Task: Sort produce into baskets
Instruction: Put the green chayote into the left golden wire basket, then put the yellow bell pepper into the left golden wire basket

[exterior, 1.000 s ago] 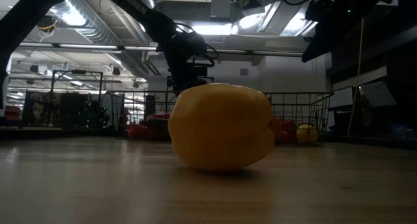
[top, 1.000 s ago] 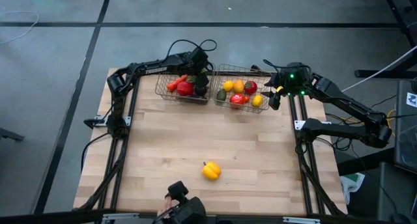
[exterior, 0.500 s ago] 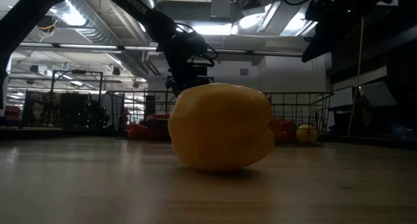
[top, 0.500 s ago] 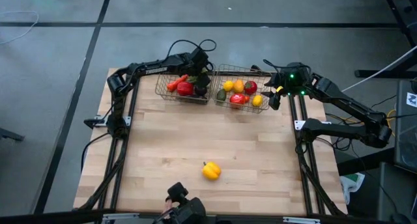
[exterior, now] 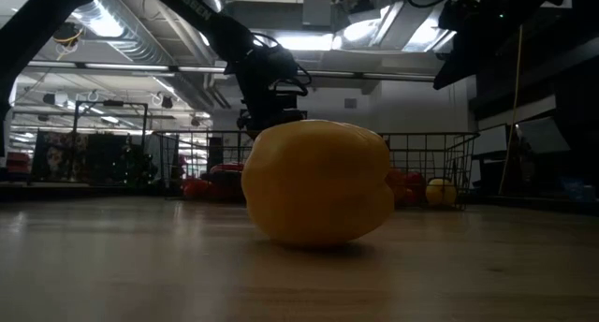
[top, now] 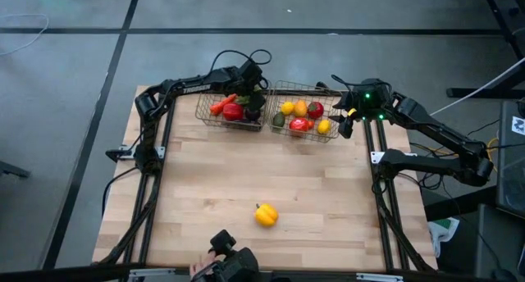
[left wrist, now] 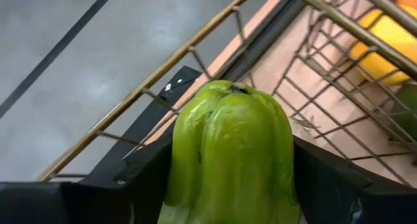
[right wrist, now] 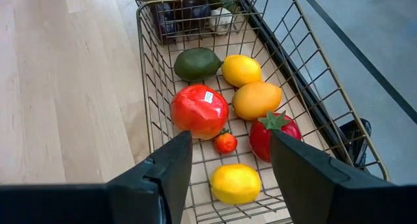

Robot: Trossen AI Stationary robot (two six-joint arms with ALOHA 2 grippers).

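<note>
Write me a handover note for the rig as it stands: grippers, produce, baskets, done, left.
Left gripper: shut on the green pepper, over the left basket.
Right gripper: fingers apart, empty, hovering at the right basket.
Left basket: carrot, red pepper, dark pieces.
Right basket: avocado, lemons, orange, tomatoes, red pepper.
Done: nearly all sorted.
Left: release the green pepper; the yellow pepper lies alone on the table near the front.
</note>
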